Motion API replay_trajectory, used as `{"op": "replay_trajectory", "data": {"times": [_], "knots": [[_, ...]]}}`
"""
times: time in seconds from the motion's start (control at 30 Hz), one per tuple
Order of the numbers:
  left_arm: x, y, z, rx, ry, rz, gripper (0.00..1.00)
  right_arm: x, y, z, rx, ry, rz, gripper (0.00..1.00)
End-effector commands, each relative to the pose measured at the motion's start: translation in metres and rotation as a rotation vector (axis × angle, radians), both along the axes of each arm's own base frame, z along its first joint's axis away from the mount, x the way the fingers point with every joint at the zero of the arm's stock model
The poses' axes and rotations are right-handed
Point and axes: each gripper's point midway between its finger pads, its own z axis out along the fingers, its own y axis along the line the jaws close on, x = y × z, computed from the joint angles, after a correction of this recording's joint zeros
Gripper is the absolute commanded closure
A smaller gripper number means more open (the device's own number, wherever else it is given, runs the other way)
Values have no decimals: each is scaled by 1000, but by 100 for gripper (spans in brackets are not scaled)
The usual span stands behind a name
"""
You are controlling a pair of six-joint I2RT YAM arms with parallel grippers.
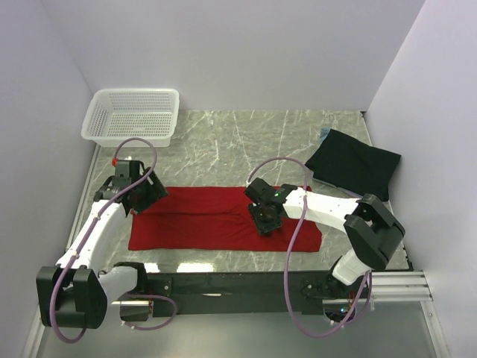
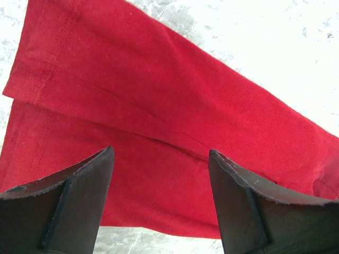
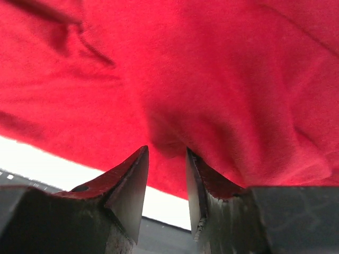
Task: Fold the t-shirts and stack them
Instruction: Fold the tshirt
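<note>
The red t-shirt lies as a long flat strip across the near part of the marble table. My left gripper hovers over the strip's left end, open wide; in the left wrist view the red t-shirt lies below the left gripper and nothing is between its fingers. My right gripper is low over the strip's right half. In the right wrist view the right gripper is narrowly open, with the red t-shirt rumpled just beyond its tips. A folded black t-shirt rests at the far right.
A white mesh basket stands at the far left corner. A light blue edge peeks from behind the black t-shirt. Walls close in the table on the left, back and right. A black rail runs along the near edge.
</note>
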Motion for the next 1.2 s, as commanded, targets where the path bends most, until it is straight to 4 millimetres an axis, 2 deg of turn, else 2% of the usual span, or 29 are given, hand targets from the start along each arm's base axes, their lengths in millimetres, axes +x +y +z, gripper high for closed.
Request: {"op": "replay_trajectory", "data": {"times": [0.0, 0.13, 0.2, 0.3, 0.37, 0.4, 0.43, 0.5, 0.57, 0.67, 0.77, 0.8, 0.9, 0.93, 1.0, 1.17], "knots": [[-3, -2, 5, -12, -24, -1, 22, 12, -3, -5, -43, -59, -34, 58], [-2, -2, 8, -12, -32, 1, 22, 14, 1, -12, -45, -51, -23, 59], [-1, -1, 6, -8, -29, 3, 22, 14, 0, -14, -63, -43, -22, 64], [-1, -1, 5, -3, -28, 1, 22, 14, 0, -14, -77, -28, -15, 81], [0, -1, 4, -2, -26, -2, 22, 15, 3, -5, -64, -28, -12, 92], [0, -1, 5, -1, -26, -1, 23, 9, -1, -1, -74, -2, -7, 94], [0, 0, 4, 0, -26, 0, 22, 11, 4, 12, -48, -10, -4, 96], [-1, 0, 3, 1, -23, -4, 22, 5, 1, 26, -47, 18, 14, 96], [0, -1, 3, -3, -25, -4, 23, 3, 6, 45, 10, 33, 27, 96], [0, -1, 3, -2, -23, -4, 23, 9, -8, 57, 17, 49, 2, 94], [0, -1, 3, -3, -25, -6, 23, 33, -36, 53, 1, 33, -93, 93], [-1, -2, 3, -4, -26, -7, 23, 47, -49, 52, -8, 21, -154, 91], [-1, -2, 2, -8, -24, -10, 23, 68, -67, 55, -64, -24, -234, 83], [-1, -2, 2, -7, -25, -11, 23, 78, -66, 63, -62, -46, -244, 77], [-1, -3, 2, -8, -24, -12, 23, 87, -61, 75, -44, -74, -245, 73], [0, -4, -3, -14, -7, -18, 23, 86, -50, 99, 15, -127, -229, 67]]}}
